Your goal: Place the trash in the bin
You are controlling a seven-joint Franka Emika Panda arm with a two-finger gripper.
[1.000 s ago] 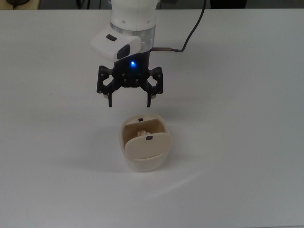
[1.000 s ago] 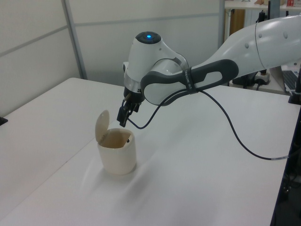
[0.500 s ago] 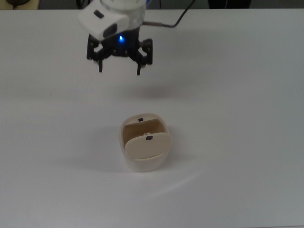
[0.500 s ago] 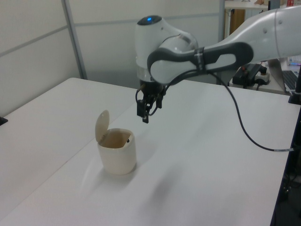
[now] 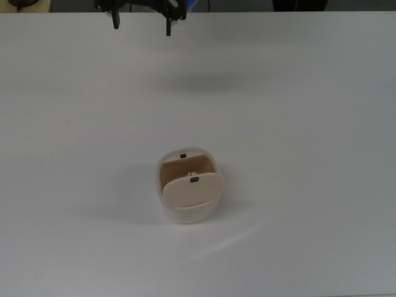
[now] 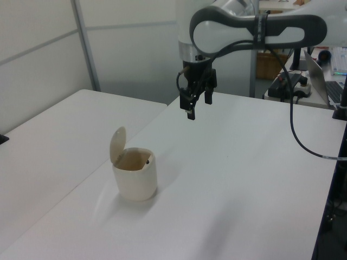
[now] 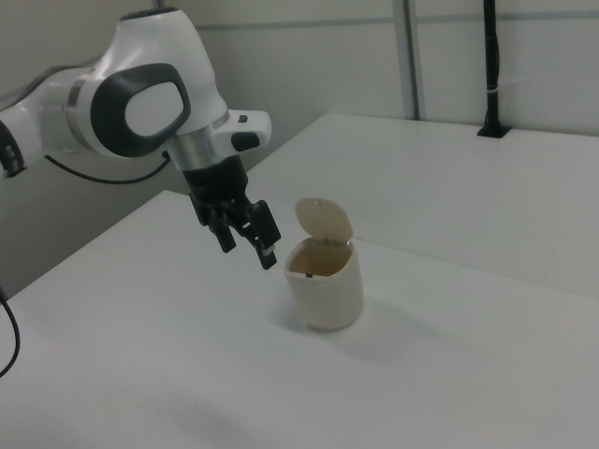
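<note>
- The bin (image 5: 189,197) (image 6: 135,175) (image 7: 324,282) is a small cream plastic tub with rounded walls, standing upright on the white table (image 5: 297,124) (image 6: 244,179) (image 7: 140,327).
- Its flap lid (image 5: 192,190) (image 6: 117,144) (image 7: 323,222) is tipped up on edge, so the mouth is open; in the left view the lid rises at the left view's left side of the rim, in the right view it stands at the far side.
- Small dark marks sit on the rim (image 5: 183,156) and on the lid (image 5: 194,180); they are too small to read as letters or a logo, and no other writing shows on the bin or the arm.
- In the top view a pale speck just behind the lid may be the trash (image 5: 191,172), lying inside the bin; the lid covers most of the cavity, so its shape cannot be made out. The left and right views show only the brownish shaded inner wall.
- The gripper (image 5: 141,23) (image 6: 195,105) (image 7: 245,247) hangs in the air, well apart from the bin and above the table, its two black fingers spread apart with nothing between them.
- In the top view only the fingertips (image 5: 167,30) show at the upper edge; the rest of the arm is cut off.
- A black cable (image 6: 295,135) trails from the arm in the left view.
</note>
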